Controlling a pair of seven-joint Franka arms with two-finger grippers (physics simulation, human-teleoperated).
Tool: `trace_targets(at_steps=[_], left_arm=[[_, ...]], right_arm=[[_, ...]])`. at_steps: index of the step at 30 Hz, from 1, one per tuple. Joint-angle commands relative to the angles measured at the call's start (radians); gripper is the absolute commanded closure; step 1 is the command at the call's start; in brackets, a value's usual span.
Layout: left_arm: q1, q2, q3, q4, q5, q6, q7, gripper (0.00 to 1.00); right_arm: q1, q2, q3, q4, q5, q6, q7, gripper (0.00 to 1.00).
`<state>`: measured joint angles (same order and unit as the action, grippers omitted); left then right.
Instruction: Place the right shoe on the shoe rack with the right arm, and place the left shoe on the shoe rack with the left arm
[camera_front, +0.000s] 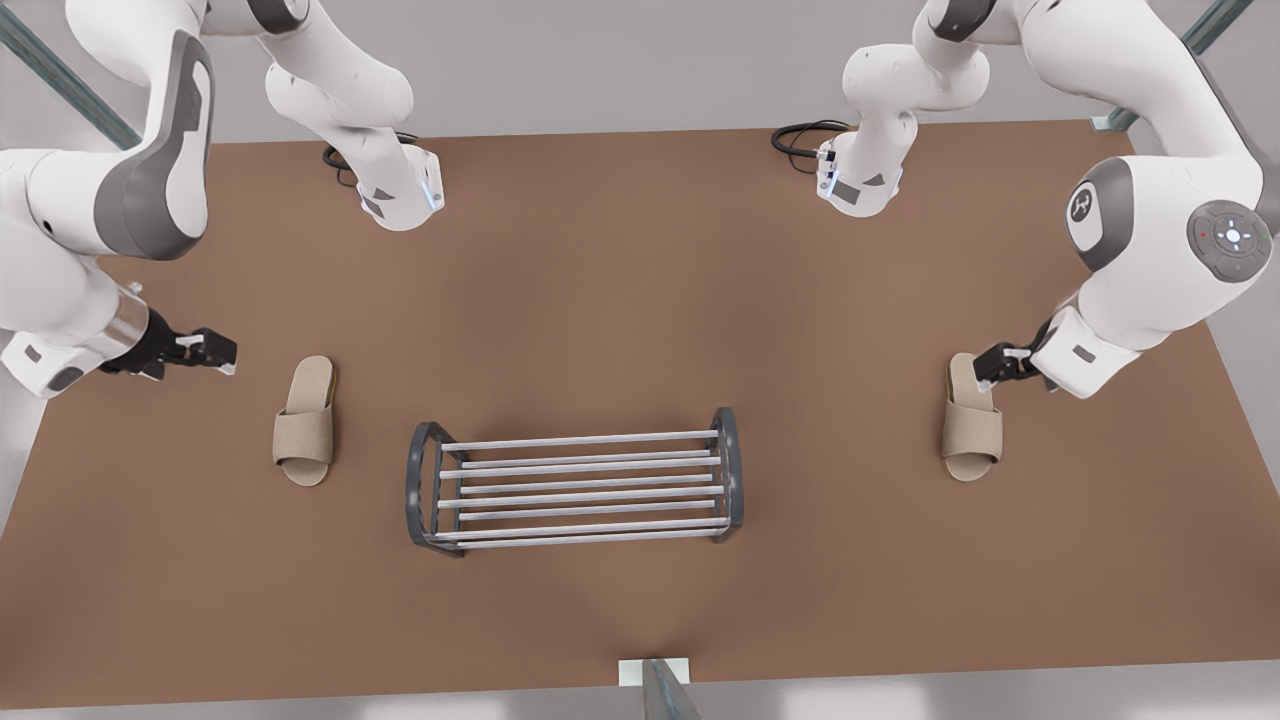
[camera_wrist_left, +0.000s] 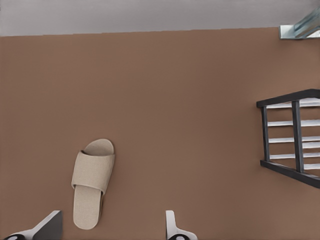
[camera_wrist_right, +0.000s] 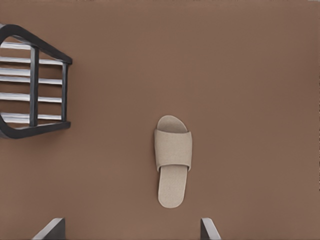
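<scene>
While both slippers lie flat, you see left gripper (camera_front: 222, 352) and right gripper (camera_front: 985, 366) with fingers apart; left shoe (camera_front: 305, 421), right shoe (camera_front: 972, 417) look light, soft: grasp the strap.

Front view: right gripper (camera_front: 990, 365) overlaps the heel of one slipper (camera_front: 971, 418), hiding it; whether they touch cannot be told. Both arms cut off by the frame edges. Wrist views: shoe rack (camera_wrist_left: 292, 137) cut off at the edge, one end frame visible.
</scene>
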<state>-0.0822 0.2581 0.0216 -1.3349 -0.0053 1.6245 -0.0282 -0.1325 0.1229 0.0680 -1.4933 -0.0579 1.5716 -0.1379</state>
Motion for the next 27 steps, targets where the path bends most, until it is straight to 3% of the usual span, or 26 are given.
trace_targets(at_steps=[1,4,5,8,10,12,13,16,18,22,26,27], left_arm=[[0.001,0.001,0.0,0.0,0.001,0.038,-0.025,0.0],[0.001,0.001,0.014,-0.039,-0.061,0.095,-0.114,0.0],[0.001,-0.037,0.024,-0.154,-0.148,0.224,-0.232,0.0],[0.002,-0.132,0.1,-0.483,-0.616,0.635,-0.317,0.0],[0.007,-0.137,0.107,-0.606,-0.944,0.799,-0.3,0.0],[0.025,-0.135,0.133,-0.668,-1.074,0.801,-0.188,0.0],[0.025,-0.137,0.17,-0.74,-1.251,0.799,0.057,0.0],[0.027,-0.123,0.236,-0.874,-1.516,0.785,0.485,0.0],[0.025,-0.123,0.325,-0.94,-1.536,0.712,0.678,0.0],[0.027,-0.125,0.367,-1.027,-1.536,0.68,0.996,0.0],[0.027,-0.091,0.412,-1.05,-1.536,0.651,1.14,0.0],[0.027,-0.091,0.445,-1.069,-1.536,0.635,1.183,0.0]], right_arm=[[-0.001,-0.051,0.001,-0.084,-0.013,0.15,-0.072,0.0],[0.004,-0.062,0.006,-0.166,-0.074,0.225,-0.213,0.0],[0.014,-0.052,0.027,-0.176,-0.124,0.222,-0.213,0.0],[0.014,-0.071,0.102,-0.329,-0.306,0.409,-0.255,0.0],[0.016,-0.092,0.136,-0.439,-0.421,0.548,-0.298,0.0],[0.011,-0.126,0.136,-0.591,-0.586,0.74,-0.322,0.0],[-0.001,-0.129,0.135,-0.665,-0.681,0.84,-0.324,0.0],[-0.055,-0.147,0.125,-0.795,-0.905,1.091,-0.304,0.0],[-0.07,-0.149,0.124,-0.877,-1.195,1.111,-0.013,0.0],[-0.09,-0.14,0.105,-0.99,-1.951,1.157,0.705,0.0],[-0.091,-0.071,-0.005,-0.996,-2.458,1.156,1.11,0.0],[-0.111,-0.074,-0.017,-0.996,-2.49,1.156,1.11,0.0]])
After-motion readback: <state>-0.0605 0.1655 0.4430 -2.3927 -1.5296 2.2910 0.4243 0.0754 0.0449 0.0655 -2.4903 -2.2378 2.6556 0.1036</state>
